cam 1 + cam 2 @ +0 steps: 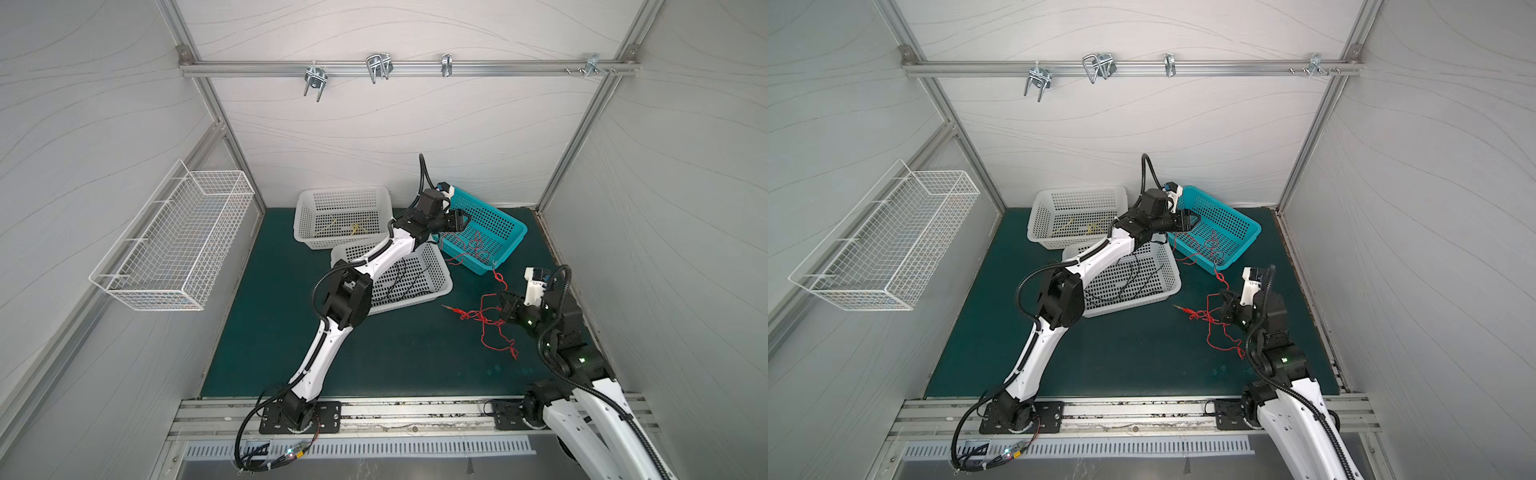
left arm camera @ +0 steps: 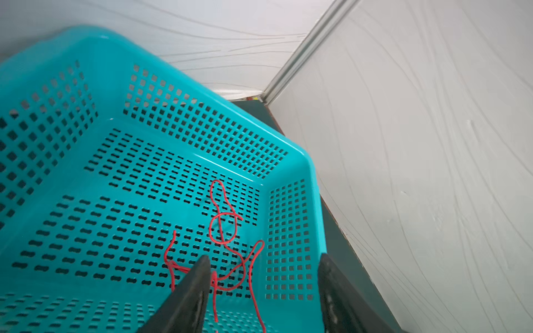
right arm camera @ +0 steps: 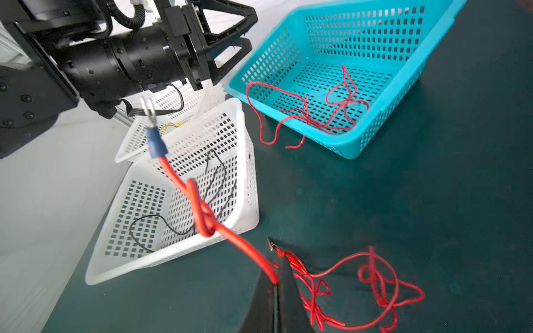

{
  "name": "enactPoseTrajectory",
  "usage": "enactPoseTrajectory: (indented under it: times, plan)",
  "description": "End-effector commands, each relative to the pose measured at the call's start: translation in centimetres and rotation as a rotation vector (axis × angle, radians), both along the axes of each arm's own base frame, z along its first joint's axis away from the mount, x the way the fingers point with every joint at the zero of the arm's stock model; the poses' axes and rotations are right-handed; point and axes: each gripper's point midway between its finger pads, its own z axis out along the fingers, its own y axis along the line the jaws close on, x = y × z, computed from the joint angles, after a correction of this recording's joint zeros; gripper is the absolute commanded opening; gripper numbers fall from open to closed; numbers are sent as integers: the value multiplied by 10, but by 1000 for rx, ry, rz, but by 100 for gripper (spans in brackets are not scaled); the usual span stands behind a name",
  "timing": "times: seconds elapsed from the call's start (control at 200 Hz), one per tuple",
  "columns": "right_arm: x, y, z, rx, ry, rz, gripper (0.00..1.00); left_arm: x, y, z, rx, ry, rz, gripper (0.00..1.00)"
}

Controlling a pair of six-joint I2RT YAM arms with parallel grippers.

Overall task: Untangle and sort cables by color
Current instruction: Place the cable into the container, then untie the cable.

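My left gripper [image 2: 264, 258] hangs open over the teal basket [image 2: 314, 173], its fingers apart with nothing between them. Loose red cables [image 2: 222, 227] lie on the basket floor below it. In both top views, one red strand [image 1: 500, 280] trails over the basket's rim onto the mat. My right gripper [image 3: 275, 284] is shut on a knotted red cable [image 3: 199, 207] with a blue fork terminal [image 3: 155, 142], held just above the mat. A tangle of red cables [image 3: 375, 276] lies beside it. A black cable [image 1: 399, 282] lies in the near white basket [image 1: 415, 301]. Yellow cable [image 1: 355, 228] lies in the far white basket [image 1: 345, 192].
The three baskets crowd the back of the green mat [image 1: 395, 353]; the teal basket [image 1: 494, 206] sits skewed by the right wall. A white wire basket [image 1: 174, 241] hangs on the left wall. Metal hooks [image 1: 378, 66] hang from the rear rail.
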Motion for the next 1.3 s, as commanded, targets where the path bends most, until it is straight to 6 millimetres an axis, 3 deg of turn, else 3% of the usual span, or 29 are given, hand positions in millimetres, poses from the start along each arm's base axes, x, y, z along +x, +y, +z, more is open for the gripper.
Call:
enactPoseTrajectory:
  times: [0.0, 0.205, 0.23, 0.35, 0.47, 0.685, 0.99, 1.106, 1.296]
  plan:
    - [-2, 3, 30, 4, -67, 26, 0, -26, -4, 65, -80, -161, -122, 63]
    - [3, 7, 75, 51, -151, 32, 0, -82, 8, 75, -83, -229, -283, 62]
    - [4, 8, 80, 56, -161, 38, 0, -92, 10, 64, -72, -217, -313, 61]
    - [7, 12, 100, 66, -193, 52, 0, -137, 15, 62, -53, -264, -435, 61]
    - [10, 16, 110, 76, -193, 69, 0, -169, 21, 59, -34, -313, -510, 62]
    - [14, 23, 119, 112, -185, 91, 0, -204, 17, 57, -47, -364, -604, 64]
    - [20, 27, 131, 134, -208, 103, 0, -246, -20, 56, -78, -381, -755, 64]
    - [20, 27, 136, 140, -226, 106, 0, -244, -29, 57, -81, -369, -744, 53]
    - [21, 28, 131, 138, -220, 107, 0, -232, -35, 66, -86, -365, -687, 7]
